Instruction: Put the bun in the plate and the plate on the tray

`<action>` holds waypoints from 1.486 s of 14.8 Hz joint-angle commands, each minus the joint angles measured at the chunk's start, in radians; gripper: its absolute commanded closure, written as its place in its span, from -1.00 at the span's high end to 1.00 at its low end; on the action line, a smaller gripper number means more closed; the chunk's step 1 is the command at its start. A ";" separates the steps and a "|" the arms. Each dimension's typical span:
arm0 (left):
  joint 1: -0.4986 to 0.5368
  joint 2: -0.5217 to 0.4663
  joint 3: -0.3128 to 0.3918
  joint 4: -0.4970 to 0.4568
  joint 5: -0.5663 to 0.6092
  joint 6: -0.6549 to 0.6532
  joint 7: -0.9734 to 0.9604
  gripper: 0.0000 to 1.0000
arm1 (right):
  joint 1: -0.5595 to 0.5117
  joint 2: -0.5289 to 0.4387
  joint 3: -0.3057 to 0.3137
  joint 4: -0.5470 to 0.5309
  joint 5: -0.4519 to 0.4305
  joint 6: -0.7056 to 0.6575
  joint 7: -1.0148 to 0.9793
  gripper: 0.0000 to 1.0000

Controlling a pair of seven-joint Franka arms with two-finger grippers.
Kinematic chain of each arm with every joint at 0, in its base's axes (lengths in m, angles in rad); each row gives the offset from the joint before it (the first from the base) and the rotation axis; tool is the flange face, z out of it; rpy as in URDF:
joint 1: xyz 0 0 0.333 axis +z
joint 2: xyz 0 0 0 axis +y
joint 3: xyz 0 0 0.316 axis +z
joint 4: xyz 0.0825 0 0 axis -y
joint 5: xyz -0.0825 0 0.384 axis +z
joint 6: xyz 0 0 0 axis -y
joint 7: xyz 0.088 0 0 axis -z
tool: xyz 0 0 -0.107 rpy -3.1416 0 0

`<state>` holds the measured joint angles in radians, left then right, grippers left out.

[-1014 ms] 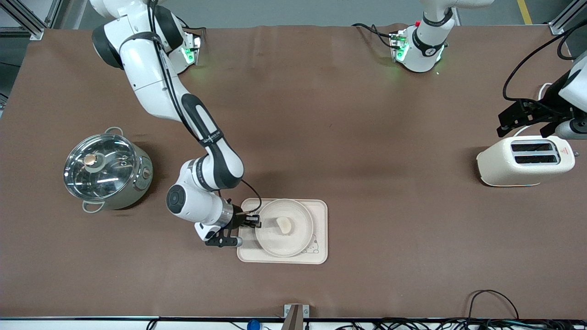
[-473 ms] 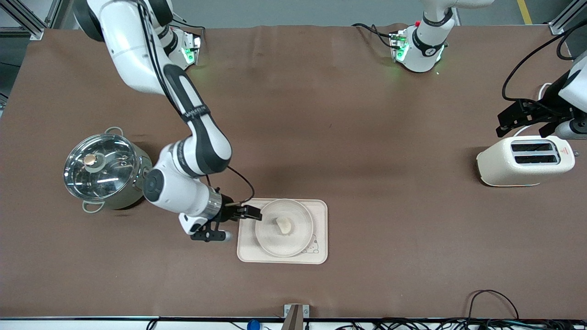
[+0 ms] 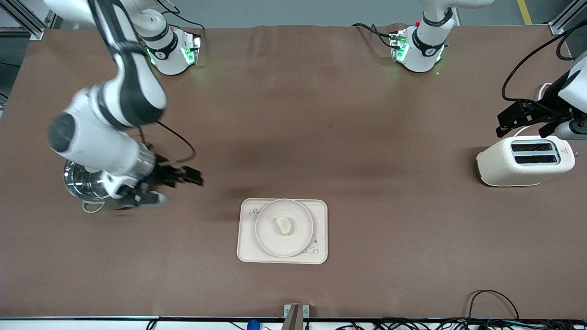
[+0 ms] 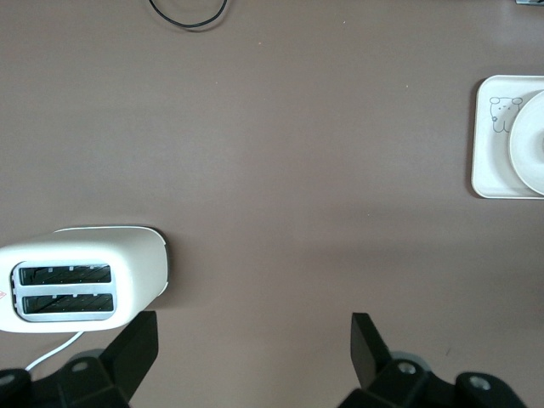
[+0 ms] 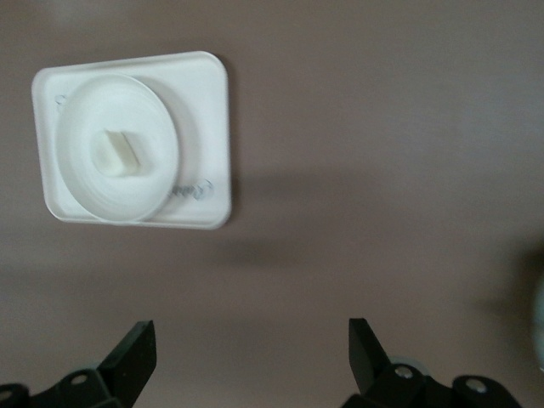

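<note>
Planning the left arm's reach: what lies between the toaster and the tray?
Nothing: only bare brown table between toaster and tray, clearest in the left wrist view.

A cream two-slot toaster (image 3: 525,160) stands at the right edge of the front view, slots up, a red warning mark on its top. At the left edge a steel pot (image 3: 87,188) with a glass lid shows partly. Black cables (image 3: 493,316) trail along the bottom edge. The brown table (image 3: 321,114) fills the frame.
</note>
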<state>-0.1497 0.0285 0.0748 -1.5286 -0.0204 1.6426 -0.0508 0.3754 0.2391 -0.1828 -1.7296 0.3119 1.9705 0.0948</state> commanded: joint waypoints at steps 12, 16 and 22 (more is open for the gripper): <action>-0.002 0.001 0.000 0.008 -0.009 -0.009 -0.015 1.00 | -0.363 -0.521 0.121 -0.077 -0.358 -0.415 -0.084 1.00; -0.002 0.001 0.000 0.008 -0.009 -0.009 -0.012 1.00 | -0.392 -0.520 0.137 -0.076 -0.355 -0.418 -0.107 1.00; 0.001 0.002 0.003 0.018 -0.003 -0.007 -0.006 1.00 | -0.428 -0.399 0.151 0.092 -0.347 -0.508 -0.135 1.00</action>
<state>-0.1512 0.0291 0.0748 -1.5260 -0.0203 1.6426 -0.0543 -0.0246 -0.2363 -0.0501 -1.7629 -0.0275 1.5341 -0.0162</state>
